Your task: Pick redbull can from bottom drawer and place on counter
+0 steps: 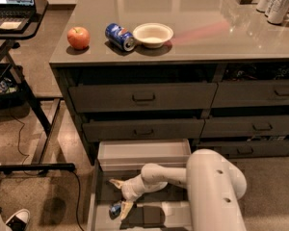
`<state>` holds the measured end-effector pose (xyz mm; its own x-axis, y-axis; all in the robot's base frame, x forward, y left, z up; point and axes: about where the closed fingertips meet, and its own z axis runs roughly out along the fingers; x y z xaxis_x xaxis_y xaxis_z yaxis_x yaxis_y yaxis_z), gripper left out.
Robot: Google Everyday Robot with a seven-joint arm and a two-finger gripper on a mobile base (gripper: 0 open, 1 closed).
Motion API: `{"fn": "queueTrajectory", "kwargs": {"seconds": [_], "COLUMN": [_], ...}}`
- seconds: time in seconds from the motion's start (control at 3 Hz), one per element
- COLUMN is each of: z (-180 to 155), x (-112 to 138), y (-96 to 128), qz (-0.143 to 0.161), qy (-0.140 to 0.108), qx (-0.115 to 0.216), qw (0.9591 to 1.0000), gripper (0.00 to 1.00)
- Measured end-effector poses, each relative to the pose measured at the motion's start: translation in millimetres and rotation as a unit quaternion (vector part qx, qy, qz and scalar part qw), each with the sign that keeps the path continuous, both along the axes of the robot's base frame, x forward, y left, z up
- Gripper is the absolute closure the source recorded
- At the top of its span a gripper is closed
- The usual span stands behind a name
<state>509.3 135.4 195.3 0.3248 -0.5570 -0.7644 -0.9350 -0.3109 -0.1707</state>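
The bottom drawer (pixel 93 203) stands pulled out at the foot of the dark cabinet, with a shallow white tray (pixel 143 153) at its back. The redbull can (pixel 115 209) lies on its side on the drawer floor near the left wall, small, blue and silver. My gripper (pixel 121 195) reaches down into the drawer from the white arm, its fingers spread open. One fingertip (pixel 116 182) points back and the other (pixel 126 208) rests right beside the can. The counter (pixel 192 20) is the glossy grey-brown top above.
On the counter lie a red apple (pixel 78 37), a tipped blue Pepsi can (pixel 119 36) and a white bowl (pixel 153 34); tall silver cans (pixel 276 1) stand at the far right. A black laptop desk (pixel 17 18) stands left. A shoe (pixel 17 217) shows bottom left.
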Motion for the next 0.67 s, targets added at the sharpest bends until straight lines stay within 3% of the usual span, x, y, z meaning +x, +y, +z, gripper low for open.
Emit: {"fn": "queueTrajectory", "kwargs": {"seconds": [0.33,0.67], "z": [-32.3,-50.2], "x": [3.9,-1.5], "y": [-11.8,-20.3], "qz": [0.009,0.007], "qy": [0.001,0.001], "qx": [-0.041,-0.059], "qw": [0.9991,0.9982], "gripper": [0.00,0.00]}}
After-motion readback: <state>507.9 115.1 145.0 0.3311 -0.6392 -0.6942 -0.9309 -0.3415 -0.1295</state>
